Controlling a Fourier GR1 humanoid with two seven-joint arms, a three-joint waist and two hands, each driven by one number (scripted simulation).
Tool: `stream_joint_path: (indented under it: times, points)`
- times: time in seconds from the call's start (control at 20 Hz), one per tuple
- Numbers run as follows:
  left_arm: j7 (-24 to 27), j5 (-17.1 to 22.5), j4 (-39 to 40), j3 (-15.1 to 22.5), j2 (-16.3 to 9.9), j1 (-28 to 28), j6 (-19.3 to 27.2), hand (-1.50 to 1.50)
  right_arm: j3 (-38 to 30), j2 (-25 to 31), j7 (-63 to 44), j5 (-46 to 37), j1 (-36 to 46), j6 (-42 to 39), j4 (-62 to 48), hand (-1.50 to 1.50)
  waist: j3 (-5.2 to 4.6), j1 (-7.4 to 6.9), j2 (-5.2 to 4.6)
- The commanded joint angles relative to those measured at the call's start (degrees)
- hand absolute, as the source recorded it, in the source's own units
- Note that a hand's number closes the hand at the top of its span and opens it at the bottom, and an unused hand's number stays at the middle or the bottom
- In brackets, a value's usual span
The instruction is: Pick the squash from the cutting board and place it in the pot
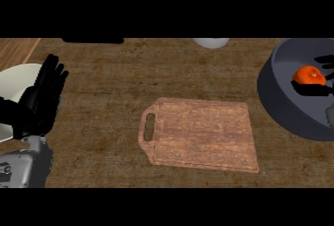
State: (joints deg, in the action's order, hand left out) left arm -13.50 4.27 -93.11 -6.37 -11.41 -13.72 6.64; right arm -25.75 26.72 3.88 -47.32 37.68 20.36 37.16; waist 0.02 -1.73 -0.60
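Note:
The orange squash (308, 76) is inside the dark grey pot (277, 92) at the right edge. My right hand (314, 91) reaches over the pot, mostly cut off by the view's edge. Its thumb and fingers are spread open by the squash, not yet shut on it. The wooden cutting board (202, 134) lies in the middle of the counter with nothing on it. My left hand (40, 99) rests open at the left edge, fingers up.
A white plate (16, 77) lies at the left, partly under my left hand. A white round object (210, 42) and a dark object (92, 40) sit at the counter's far edge.

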Motion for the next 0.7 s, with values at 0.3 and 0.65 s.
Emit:
stream_joint_path:
  times: [0.3, 0.65]
  points:
    - [1.47, -0.56, 2.61, 0.50, 1.23, -0.25, 0.22, 0.00, -11.52, 0.37, 19.04, 16.70, 4.67, -8.71, -9.59, -1.50, 0.27, 0.44, -0.45]
    - [0.46, 2.17, 2.34, -3.30, -1.67, -0.71, -1.62, 0.00, -19.28, 4.52, 24.54, 26.58, 4.76, -16.91, -13.90, -1.50, 0.11, 0.88, 0.06]
